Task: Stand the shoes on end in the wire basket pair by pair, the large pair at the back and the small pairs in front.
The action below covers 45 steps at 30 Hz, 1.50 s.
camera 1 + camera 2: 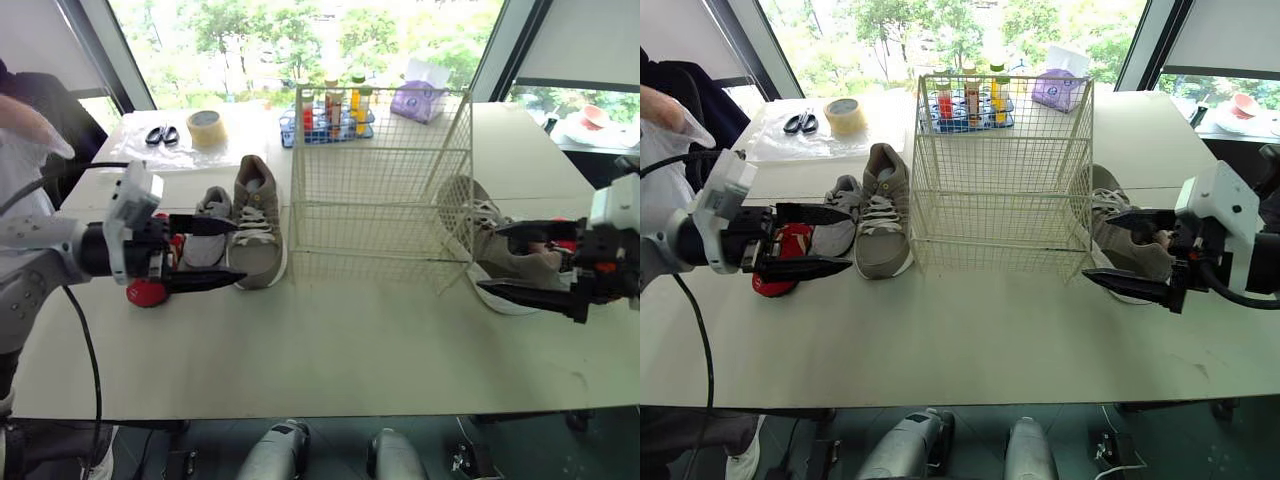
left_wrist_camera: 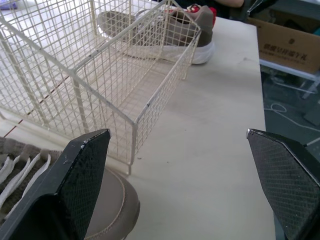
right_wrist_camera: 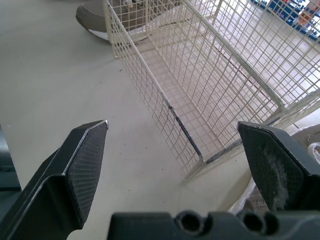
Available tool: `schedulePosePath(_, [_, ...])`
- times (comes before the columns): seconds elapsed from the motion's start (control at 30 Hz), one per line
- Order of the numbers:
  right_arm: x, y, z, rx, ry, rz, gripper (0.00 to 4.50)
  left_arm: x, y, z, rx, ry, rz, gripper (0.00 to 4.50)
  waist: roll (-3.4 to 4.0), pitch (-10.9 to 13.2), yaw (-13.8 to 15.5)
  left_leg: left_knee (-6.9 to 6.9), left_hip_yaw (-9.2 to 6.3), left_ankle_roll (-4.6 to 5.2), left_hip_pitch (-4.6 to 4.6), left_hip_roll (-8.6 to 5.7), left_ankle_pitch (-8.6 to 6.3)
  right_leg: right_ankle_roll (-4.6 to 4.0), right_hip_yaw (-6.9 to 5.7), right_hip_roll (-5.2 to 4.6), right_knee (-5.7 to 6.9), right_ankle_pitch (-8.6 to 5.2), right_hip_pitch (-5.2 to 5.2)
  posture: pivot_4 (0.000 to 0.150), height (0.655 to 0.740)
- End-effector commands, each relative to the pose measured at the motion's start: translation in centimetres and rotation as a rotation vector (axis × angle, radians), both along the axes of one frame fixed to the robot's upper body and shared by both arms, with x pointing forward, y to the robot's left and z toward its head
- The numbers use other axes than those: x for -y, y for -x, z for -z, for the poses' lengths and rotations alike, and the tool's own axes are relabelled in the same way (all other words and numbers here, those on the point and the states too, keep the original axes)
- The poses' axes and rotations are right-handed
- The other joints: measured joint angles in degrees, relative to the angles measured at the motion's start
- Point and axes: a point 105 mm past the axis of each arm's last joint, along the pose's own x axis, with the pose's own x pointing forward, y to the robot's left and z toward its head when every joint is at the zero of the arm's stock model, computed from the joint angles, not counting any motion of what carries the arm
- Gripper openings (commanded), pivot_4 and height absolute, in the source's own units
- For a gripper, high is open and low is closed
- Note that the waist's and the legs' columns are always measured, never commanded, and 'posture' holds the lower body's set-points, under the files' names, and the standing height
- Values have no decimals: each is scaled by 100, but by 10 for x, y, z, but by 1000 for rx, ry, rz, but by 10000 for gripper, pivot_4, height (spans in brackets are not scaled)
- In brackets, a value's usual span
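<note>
The left hand (image 1: 240,250) and right hand (image 1: 488,258) each carry two black fingers (image 2: 82,175) with cross-hatched inner faces, set on white wrist blocks (image 1: 135,205). A black cable (image 1: 88,350) loops under the grey left arm (image 1: 40,242), lower left.

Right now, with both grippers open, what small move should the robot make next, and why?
Probably ease the right gripper onto the large shoe beside the basket and close. It is open near that shoe, though not clearly around it. The basket is empty, and the large pair belongs at the back, so it likely goes first.
</note>
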Motion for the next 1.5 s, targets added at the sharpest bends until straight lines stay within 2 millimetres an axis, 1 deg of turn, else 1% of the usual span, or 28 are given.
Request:
schedulePosePath(0.03, [-5,0,-9,27,18,-20,45000,5,6,-2,4,-14,48,44864,0,0,-5,2,0,2,-2,0,-1,0,0,0,0,0,-1,1500,7400])
schedulePosePath(0.1, [-8,-1,-11,32,22,-30,45000,4,3,-1,21,-22,30,44864,1,1,-21,6,0,2,-6,0,-1,-1,0,0,0,1,-4,1500,7400])
schedulePosePath(0.23, [-11,-2,-16,43,19,-41,45000,5,3,-4,20,-6,40,44864,1,1,-50,10,0,1,-9,0,-1,-2,0,1,1,3,-4,1500,7400])
schedulePosePath(0.43, [-20,-4,-17,61,53,-77,45000,6,3,-5,19,-3,44,44864,1,1,-128,15,-1,0,-11,0,0,-2,-3,0,1,4,-4,1500,7400])
schedulePosePath(0.5, [-24,-6,-15,65,79,-88,45000,6,2,-4,21,-6,44,44864,1,1,-144,15,-1,0,-11,0,1,-1,-3,1,2,4,-5,1500,7400])
schedulePosePath(0.63, [-30,-14,-3,88,170,-98,45000,8,2,-5,25,3,50,44864,2,1,-161,14,0,-6,-12,0,4,-1,-2,1,9,4,-12,1500,7400])
schedulePosePath(0.7, [-35,-17,0,98,170,-113,45000,9,1,-5,30,5,54,44864,2,1,-163,15,1,-10,-12,-1,6,-1,-1,2,10,4,-13,1500,7400])
schedulePosePath(0.8, [-42,-28,8,109,187,-114,45000,11,0,-3,36,4,59,44864,2,1,-168,19,1,-15,-12,-1,10,-1,0,1,12,4,-12,1500,7400])
schedulePosePath(0.87, [-47,-39,14,124,209,-101,45000,13,-1,-2,41,6,63,44864,2,1,-180,21,1,-16,-13,-1,11,-1,0,2,18,4,-15,1500,7400])
schedulePosePath(0.93, [-51,-53,25,126,260,-80,45000,15,-2,-1,52,7,67,44864,1,1,-200,23,4,-21,-14,-4,14,-1,4,1,27,4,-23,1500,7400])
schedulePosePath(1.0, [-54,-62,33,129,308,-80,45000,17,-3,1,61,6,69,44864,-1,1,-218,26,5,-24,-18,-7,16,-1,6,1,47,4,-35,1500,7400])
schedulePosePath(1.13, [-60,-74,42,127,366,-98,45000,23,-2,0,76,6,77,44864,-1,1,-266,28,5,-29,-23,-13,20,-1,10,1,69,4,-50,1500,7400])
schedulePosePath(1.2, [-58,-79,50,122,428,-122,39506,27,-2,-1,87,6,77,45000,-1,1,-269,28,5,-31,-23,-13,21,-1,10,2,75,4,-53,1500,7400])
schedulePosePath(1.23, [-58,-82,53,122,448,-133,36048,29,-2,-2,90,6,77,45000,-1,1,-270,28,5,-32,-23,-13,22,-1,10,3,76,4,-54,1500,7400])
schedulePosePath(1.47, [-63,-88,50,150,502,-230,257,32,-2,-2,110,-5,59,45000,-1,1,-282,32,4,-37,-22,-13,26,-1,11,6,85,4,-53,1500,7400])
schedulePosePath(1.5, [-63,-89,50,153,508,-238,257,32,-2,-2,112,-4,57,45000,-1,1,-281,32,5,-39,-22,-13,27,-1,13,6,88,4,-55,1500,7400])
